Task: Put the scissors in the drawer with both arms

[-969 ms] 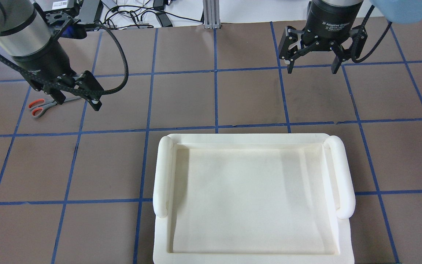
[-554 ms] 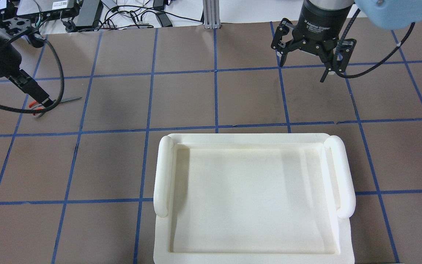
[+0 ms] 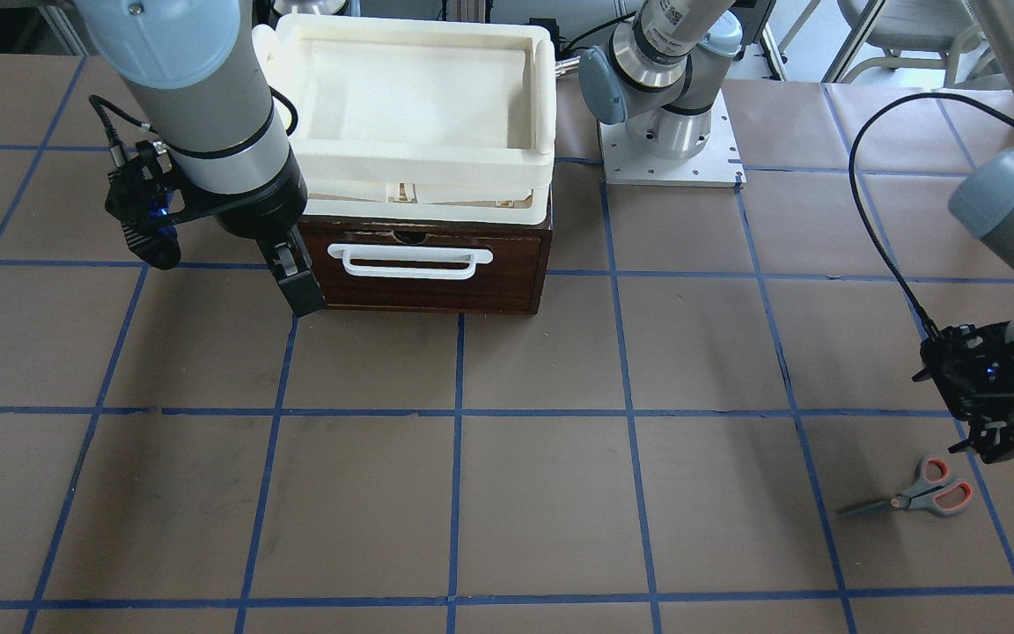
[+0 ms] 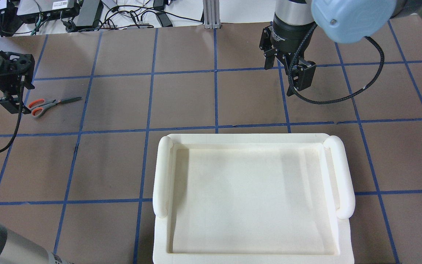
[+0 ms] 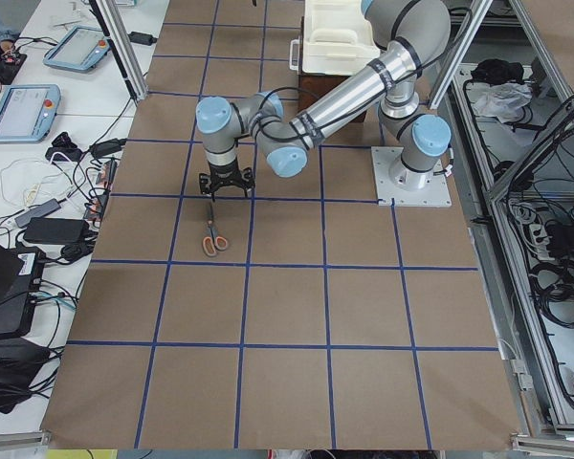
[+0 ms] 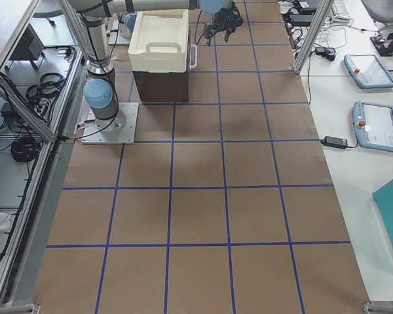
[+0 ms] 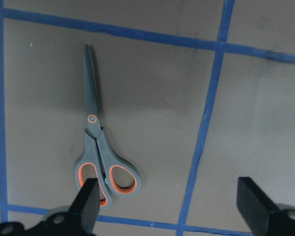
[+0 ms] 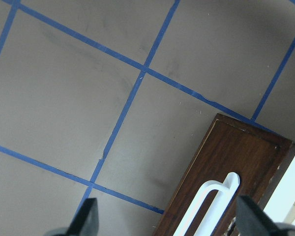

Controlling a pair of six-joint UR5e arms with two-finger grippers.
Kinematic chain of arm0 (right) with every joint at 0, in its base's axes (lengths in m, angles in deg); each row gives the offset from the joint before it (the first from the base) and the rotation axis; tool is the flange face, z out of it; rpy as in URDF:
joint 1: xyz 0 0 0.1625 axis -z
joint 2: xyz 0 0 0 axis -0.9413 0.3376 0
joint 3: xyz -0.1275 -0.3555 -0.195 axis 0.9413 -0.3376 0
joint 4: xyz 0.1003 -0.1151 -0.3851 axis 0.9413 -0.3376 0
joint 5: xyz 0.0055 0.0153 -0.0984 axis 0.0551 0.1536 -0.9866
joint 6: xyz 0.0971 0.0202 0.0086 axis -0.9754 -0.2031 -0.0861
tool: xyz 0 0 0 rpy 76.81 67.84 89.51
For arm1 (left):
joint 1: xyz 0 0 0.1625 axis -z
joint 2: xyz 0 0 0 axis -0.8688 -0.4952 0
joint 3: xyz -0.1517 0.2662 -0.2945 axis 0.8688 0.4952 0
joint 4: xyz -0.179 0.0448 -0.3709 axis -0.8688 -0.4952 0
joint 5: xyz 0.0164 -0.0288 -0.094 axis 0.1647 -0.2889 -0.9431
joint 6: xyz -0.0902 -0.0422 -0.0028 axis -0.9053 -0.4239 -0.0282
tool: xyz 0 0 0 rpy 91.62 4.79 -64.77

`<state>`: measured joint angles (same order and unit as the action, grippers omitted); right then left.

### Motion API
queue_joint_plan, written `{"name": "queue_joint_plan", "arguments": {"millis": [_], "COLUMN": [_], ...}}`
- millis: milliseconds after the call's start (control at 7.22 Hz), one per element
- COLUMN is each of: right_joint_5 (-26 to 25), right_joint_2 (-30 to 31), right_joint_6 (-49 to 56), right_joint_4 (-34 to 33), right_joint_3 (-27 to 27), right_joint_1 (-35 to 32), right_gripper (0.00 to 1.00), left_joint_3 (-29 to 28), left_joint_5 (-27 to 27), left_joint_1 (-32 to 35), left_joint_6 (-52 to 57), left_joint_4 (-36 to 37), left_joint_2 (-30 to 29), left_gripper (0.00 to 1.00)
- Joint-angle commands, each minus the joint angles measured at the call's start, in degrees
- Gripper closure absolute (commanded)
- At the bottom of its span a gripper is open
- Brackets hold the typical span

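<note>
Our left tool (image 7: pixel 169 201) is spread wide but not lined up over the flat scissors (image 7: pixel 96 147); we would squeeze only air, well above them.

A brown-papered worktop (image 4: pixel 181 99) is ruled into squares by blue tape (image 4: pixel 215 91). Beyond its far edge runs a white bench (image 5: pixel 86 100) carrying two blue-framed pendants (image 5: pixel 19 100), black power bricks (image 5: pixel 48 229) and tangled cables (image 4: pixel 130 16). An aluminium post (image 4: pixel 209 14) stands at the middle of that edge, and others rise along the edges. Past the opposite edge, cable bundles (image 5: pixel 555 277) lie on a grey floor (image 5: pixel 545 363). A grey chair (image 3: pixel 894 22) sits off one corner. The light is even and the shadows soft.
</note>
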<state>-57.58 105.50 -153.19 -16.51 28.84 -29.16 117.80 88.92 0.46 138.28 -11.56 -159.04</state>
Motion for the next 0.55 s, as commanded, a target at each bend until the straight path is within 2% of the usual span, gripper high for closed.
{"name": "queue_joint_plan", "arguments": {"millis": [0, 138, 277, 415], "right_joint_5": [0.56, 0.65, 0.65, 1.17], "right_joint_2": [-4.43, -6.02, -6.91, -7.70], "right_joint_6": [-11.73, -12.73, -15.18, -15.38], "right_joint_4": [-0.48, -0.92, -1.19, -1.19], "right_joint_3": [0.01, 0.01, 0.01, 0.09], "right_joint_1": [-3.65, -4.88, -5.68, -6.73], "right_gripper": [0.00, 0.00, 0.00, 0.00], "left_joint_3": [-4.58, -5.57, -6.10, -6.37], "left_joint_5": [-0.36, -0.45, -1.15, -4.11], "left_joint_1": [-0.58, -0.58, -0.66, -1.19], "left_joint_6": [9.69, 9.71, 10.31, 10.32], "left_joint_4": [3.55, 4.18, 8.10, 8.23], "left_joint_2": [-8.64, -10.76, -11.91, -12.53], "left_gripper": [0.00, 0.00, 0.00, 0.00]}}
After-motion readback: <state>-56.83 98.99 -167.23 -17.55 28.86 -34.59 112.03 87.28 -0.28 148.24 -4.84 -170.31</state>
